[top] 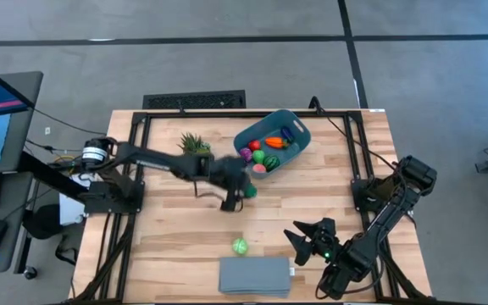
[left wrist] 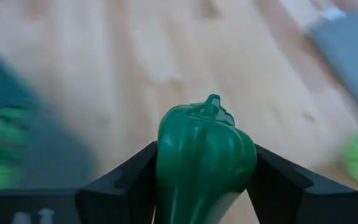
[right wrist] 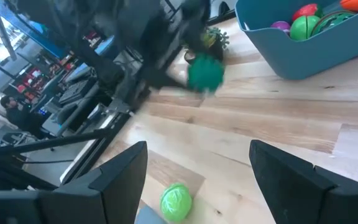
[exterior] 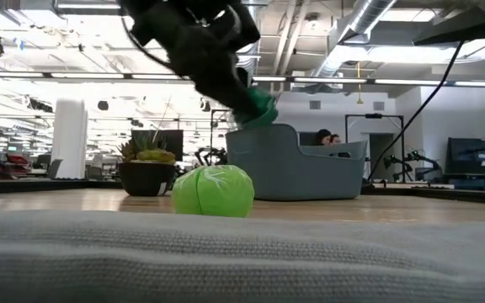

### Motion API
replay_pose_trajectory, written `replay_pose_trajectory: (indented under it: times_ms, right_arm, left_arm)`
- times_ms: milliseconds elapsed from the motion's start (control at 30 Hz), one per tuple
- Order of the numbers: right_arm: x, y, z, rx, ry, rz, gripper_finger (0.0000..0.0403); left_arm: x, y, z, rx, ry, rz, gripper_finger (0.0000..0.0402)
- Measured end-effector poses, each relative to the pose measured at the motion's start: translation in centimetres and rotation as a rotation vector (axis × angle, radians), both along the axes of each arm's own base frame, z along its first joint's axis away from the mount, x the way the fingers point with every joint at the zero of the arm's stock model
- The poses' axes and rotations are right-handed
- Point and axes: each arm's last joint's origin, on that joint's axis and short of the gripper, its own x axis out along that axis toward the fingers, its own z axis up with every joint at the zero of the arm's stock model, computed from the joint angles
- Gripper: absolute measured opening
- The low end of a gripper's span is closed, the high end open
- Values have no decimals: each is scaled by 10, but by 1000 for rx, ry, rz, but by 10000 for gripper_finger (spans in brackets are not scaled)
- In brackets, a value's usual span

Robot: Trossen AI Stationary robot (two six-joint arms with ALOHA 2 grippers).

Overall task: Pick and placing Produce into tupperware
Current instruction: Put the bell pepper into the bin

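The bin sits at the far middle of the table, turned at an angle. Inside it lie a carrot, a red piece, a purple piece, a striped green piece, a pink piece and a small blue-purple one against the far wall.

The left gripper hangs above the table just beside the bin's near corner, clenched on a green pepper; its fingers press both sides of the pepper, stem pointing outward.

A light green cabbage rests on the bare wood near the front, apart from the bin and just behind a grey slab. A potted plant stands left of the bin.

The right gripper waits at the front right, fingers spread with nothing between them.
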Motion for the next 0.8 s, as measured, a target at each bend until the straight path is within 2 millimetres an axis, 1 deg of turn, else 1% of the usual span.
replay_pose_trajectory:
  times_ms: [200,367,433,567,633,800]
  right_arm:
    - [0,-1,0,-9,7,1,306]
    - [-1,-1,0,-23,18,2,306]
    - [-1,-2,0,-31,22,2,306]
    - [-1,-2,0,-34,25,2,306]
    - [-1,-3,0,-34,25,-1,306]
    - [-1,-2,0,-27,21,-2,306]
  left_arm:
    - [8,59,32,28,-81,131,195]
    - [11,99,56,50,-147,203,193]
    - [14,112,61,61,-168,227,193]
    - [24,132,55,37,-134,246,193]
    - [32,137,51,32,-117,250,193]
    - [56,145,34,8,-47,255,193]
